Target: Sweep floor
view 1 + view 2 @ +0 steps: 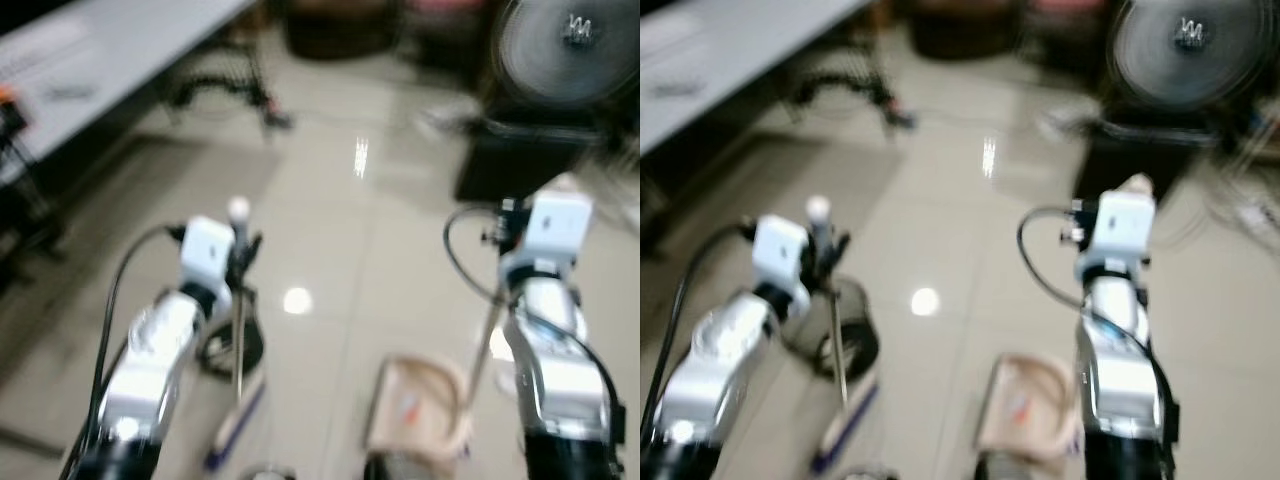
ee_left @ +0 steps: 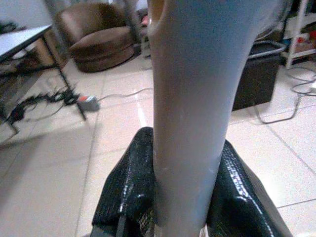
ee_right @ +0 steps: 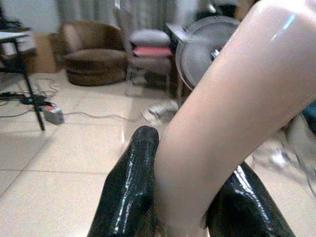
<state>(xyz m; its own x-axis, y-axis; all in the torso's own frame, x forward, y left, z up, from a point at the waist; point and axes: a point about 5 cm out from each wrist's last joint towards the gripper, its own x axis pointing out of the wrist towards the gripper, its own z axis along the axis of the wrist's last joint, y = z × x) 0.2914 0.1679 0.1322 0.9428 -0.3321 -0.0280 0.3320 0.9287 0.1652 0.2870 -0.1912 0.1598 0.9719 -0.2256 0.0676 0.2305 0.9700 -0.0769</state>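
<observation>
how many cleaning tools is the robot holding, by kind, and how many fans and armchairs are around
brooms: 1, broom in the left claw
dustpans: 1, dustpan in the right claw
fans: 1, fan
armchairs: 1, armchair
total: 4

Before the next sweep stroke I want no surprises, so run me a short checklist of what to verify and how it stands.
1. Left gripper shut on broom handle: ok.
2. Right gripper shut on dustpan handle: ok.
3. Broom head down at the floor: ok.
4. Dustpan beside the broom head: ok.
5. Dirt to sweep: cannot tell, head views blurred.
6. Power strip and cables clear of broom and dustpan: ok.
</observation>
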